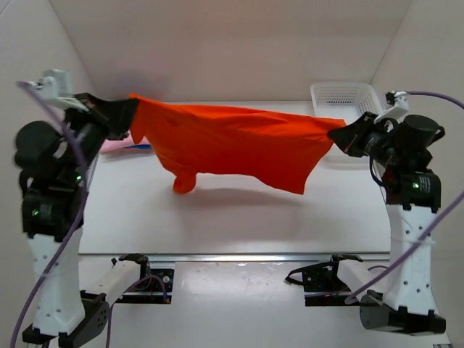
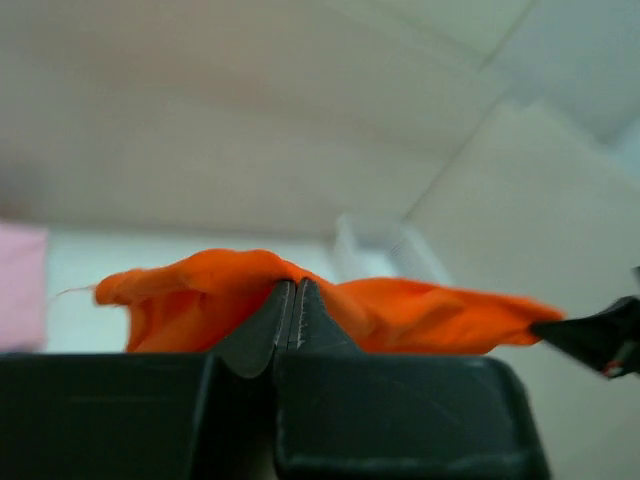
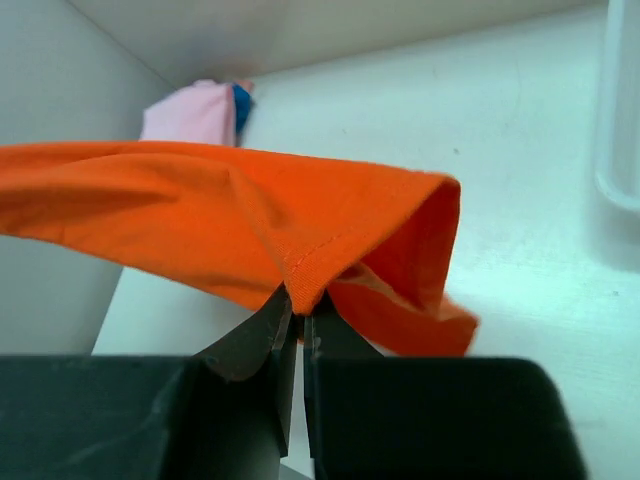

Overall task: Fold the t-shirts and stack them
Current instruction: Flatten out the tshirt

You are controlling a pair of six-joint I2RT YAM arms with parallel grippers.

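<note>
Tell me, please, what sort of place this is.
Probably a robotics lab test cell: bare white walls box in a white table, and the left gripper and right gripper stretch an orange t-shirt between them.

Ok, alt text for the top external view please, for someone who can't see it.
An orange t-shirt hangs stretched in the air above the table, the left gripper shut on one end, the right gripper on the other. A pink t-shirt lies at the far left, a white mesh basket at the far right.
</note>
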